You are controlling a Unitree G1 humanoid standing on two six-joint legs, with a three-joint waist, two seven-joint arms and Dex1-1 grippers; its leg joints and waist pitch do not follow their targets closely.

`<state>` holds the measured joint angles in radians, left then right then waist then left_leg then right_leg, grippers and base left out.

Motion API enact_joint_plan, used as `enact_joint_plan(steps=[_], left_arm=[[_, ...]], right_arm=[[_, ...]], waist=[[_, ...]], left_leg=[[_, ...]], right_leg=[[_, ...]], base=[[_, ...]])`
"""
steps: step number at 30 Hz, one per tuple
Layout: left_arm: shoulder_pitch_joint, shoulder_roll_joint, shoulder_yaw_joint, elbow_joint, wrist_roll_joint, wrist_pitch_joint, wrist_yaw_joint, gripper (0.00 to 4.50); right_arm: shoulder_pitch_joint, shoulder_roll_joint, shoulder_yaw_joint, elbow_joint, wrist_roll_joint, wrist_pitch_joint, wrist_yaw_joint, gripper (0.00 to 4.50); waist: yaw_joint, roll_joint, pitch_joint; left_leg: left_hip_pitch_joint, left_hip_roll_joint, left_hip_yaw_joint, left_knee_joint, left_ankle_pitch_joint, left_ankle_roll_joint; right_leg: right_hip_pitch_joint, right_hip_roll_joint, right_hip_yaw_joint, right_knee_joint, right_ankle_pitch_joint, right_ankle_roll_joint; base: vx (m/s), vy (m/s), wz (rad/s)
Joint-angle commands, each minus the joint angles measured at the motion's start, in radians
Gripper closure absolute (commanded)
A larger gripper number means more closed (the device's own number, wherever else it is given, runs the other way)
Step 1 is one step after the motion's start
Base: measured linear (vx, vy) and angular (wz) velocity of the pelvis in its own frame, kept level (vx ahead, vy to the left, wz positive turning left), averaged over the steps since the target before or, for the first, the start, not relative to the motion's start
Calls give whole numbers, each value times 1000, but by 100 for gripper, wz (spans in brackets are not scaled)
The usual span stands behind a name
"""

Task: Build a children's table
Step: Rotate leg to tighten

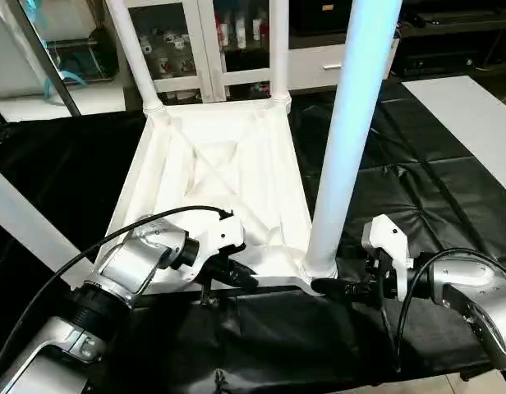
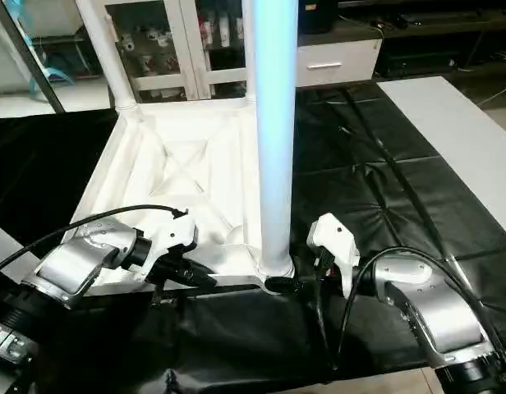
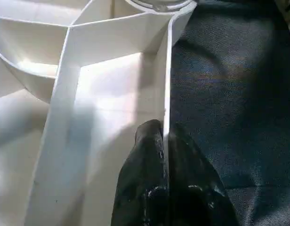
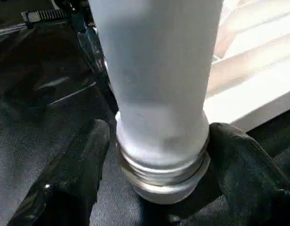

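Left end effector (image 1: 228,275) pinches the near rim of the upturned tabletop (image 1: 220,176), which lies ribs-up on the black worktop (image 1: 417,189). 4 legs stand upright in its corner sockets. Right end effector (image 4: 157,155) brackets the base of the near-right leg (image 1: 351,123), fingers (image 4: 79,169) spread on either side.

You have a crinkled black cover (image 1: 417,197) spread over the work surface. At twelve o'clock stands a glass-door cabinet (image 1: 187,49) holding small items; a white panel (image 1: 475,123) lies at two o'clock.
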<state>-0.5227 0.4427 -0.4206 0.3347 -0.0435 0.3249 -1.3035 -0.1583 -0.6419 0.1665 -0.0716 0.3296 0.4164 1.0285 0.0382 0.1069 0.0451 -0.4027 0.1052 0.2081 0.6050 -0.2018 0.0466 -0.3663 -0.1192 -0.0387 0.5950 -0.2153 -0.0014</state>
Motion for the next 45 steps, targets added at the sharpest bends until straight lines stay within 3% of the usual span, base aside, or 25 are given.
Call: enact_joint_plan(steps=[1,5,12,14,16,17,18,19,21,23,24,26,27,28,29,30,32,33,34,36,37,38,41,43,45], left_arm=[[-6,-2,-2,-20,-8,-4,-14,450],[4,-4,-2,-28,-9,-1,-5,450],[9,-10,-3,-31,-13,5,0,450],[5,-35,4,-10,-12,2,29,450],[-12,-80,14,34,2,-5,95,450],[-19,-98,18,51,7,-7,121,450],[-19,-98,18,51,7,-7,121,450],[-49,-159,30,116,27,-29,214,450],[-86,-228,40,191,46,-54,318,450],[-114,-280,51,245,58,-65,400,450],[-114,-280,51,245,58,-65,400,450],[-162,-362,70,333,99,-75,559,450],[-184,-394,84,373,120,-77,651,450],[-184,-394,84,373,120,-77,651,450],[-214,-427,91,422,152,-86,765,450],[-224,-438,95,440,157,-94,795,450],[-231,-444,98,450,158,-102,799,450],[-234,-446,101,455,156,-112,792,450],[-233,-445,101,454,155,-116,786,450],[-228,-435,100,452,154,-128,756,450],[-218,-418,99,448,155,-136,723,450],[-215,-412,97,449,155,-144,703,450],[-195,-392,94,432,143,-143,647,450],[-164,-362,85,392,125,-118,573,450],[-139,-336,80,352,103,-95,505,450]], right_arm=[[-11,-9,15,-2,4,10,20,150],[-6,-17,25,2,1,9,43,177],[-6,2,27,25,0,6,40,184],[-37,88,-5,95,-49,-31,-114,184],[-70,177,-50,157,-69,-47,-264,184],[-81,207,-65,176,-70,-47,-309,184],[-81,207,-65,176,-70,-47,-309,185],[-108,283,-84,221,-81,-61,-414,185],[-146,372,-98,289,-103,-78,-545,185],[-179,442,-110,350,-119,-99,-637,185],[-179,442,-110,350,-119,-99,-637,185],[-251,549,-127,478,-162,-150,-806,185],[-284,583,-140,538,-172,-161,-877,185],[-284,583,-140,538,-172,-161,-877,185],[-336,628,-156,625,-177,-184,-958,185],[-356,640,-154,654,-186,-204,-972,185],[-374,651,-156,676,-185,-227,-961,185],[-382,659,-162,679,-177,-248,-931,185],[-381,661,-164,675,-173,-256,-915,185],[-372,660,-158,651,-168,-279,-865,185],[-348,658,-156,607,-153,-294,-810,185],[-339,656,-155,592,-147,-297,-790,185],[-306,624,-131,539,-141,-302,-738,115],[-266,578,-121,465,-122,-282,-683,109],[-233,537,-116,397,-91,-247,-617,73]], waist=[[-2,-9,-64],[-1,-16,-64],[0,-15,-64],[-5,-12,-64],[-22,-17,-58],[-31,-18,-57],[-31,-18,-57],[-44,-17,-56],[-55,-17,-58],[-61,-19,-59],[-65,-19,-59],[-66,-18,-60],[-66,-25,-61],[-67,-21,-62],[-63,-18,-62],[-64,-17,-64],[-60,-18,-66],[-59,-27,-67],[-57,-23,-69],[-54,-22,-70],[-51,-26,-69],[-49,-25,-69],[-46,-26,-65],[-49,-27,-63],[-53,-25,-64]], left_leg=[[42,122,-61,-92,-218,36],[42,123,-60,-90,-212,44],[42,123,-60,-90,-216,43],[39,121,-59,-89,-217,37],[29,116,-66,-95,-272,6],[33,114,-67,-98,-320,-22],[33,114,-67,-98,-320,-22],[38,114,-70,-100,-377,-55],[45,111,-68,-99,-406,-81],[40,110,-71,-98,-408,-84],[38,108,-69,-97,-400,-79],[38,106,-68,-95,-383,-69],[37,107,-68,-95,-377,-62],[37,106,-68,-94,-370,-61],[39,108,-67,-95,-362,-50],[38,108,-67,-95,-351,-44],[35,109,-66,-94,-317,-18],[31,109,-64,-93,-299,-4],[29,110,-65,-91,-277,9],[26,111,-63,-86,-216,62],[24,112,-61,-84,-205,83],[25,112,-61,-83,-206,90],[23,116,-63,-86,-220,104],[18,120,-68,-91,-228,103],[23,119,-67,-91,-250,92]], right_leg=[[22,-56,27,-44,29,-274],[22,-58,28,-44,18,-274],[20,-57,28,-45,-8,-271],[17,-59,29,-45,-9,-275],[22,-59,27,-50,-87,-264],[16,-57,27,-55,-150,-253],[16,-57,27,-55,-150,-253],[12,-56,28,-61,-206,-236],[3,-53,29,-65,-211,-233],[6,-57,29,-68,-206,-225],[3,-57,30,-68,-200,-225],[2,-56,29,-69,-187,-226],[4,-57,29,-72,-193,-222],[3,-57,29,-70,-189,-225],[3,-56,29,-72,-185,-217],[5,-55,27,-71,-158,-219],[12,-56,26,-69,-108,-222],[14,-56,25,-68,-90,-224],[18,-59,25,-63,-68,-227],[20,-59,23,-59,-12,-234],[21,-62,23,-59,-17,-238],[21,-64,23,-60,-26,-238],[21,-63,23,-64,-83,-231],[25,-63,22,-63,-106,-223],[19,-58,22,-63,-118,-228]], base=[[0,0,0],[0,0,0],[0,0,0],[0,0,0],[0,0,0],[0,0,0],[0,0,0],[0,0,0],[0,0,0],[0,0,0],[0,0,0],[0,0,0],[0,0,0],[0,0,0],[0,0,0],[0,0,0],[0,0,0],[0,0,0],[0,0,0],[0,0,0],[0,0,0],[0,0,0],[0,0,0],[0,0,0],[0,0,0]])
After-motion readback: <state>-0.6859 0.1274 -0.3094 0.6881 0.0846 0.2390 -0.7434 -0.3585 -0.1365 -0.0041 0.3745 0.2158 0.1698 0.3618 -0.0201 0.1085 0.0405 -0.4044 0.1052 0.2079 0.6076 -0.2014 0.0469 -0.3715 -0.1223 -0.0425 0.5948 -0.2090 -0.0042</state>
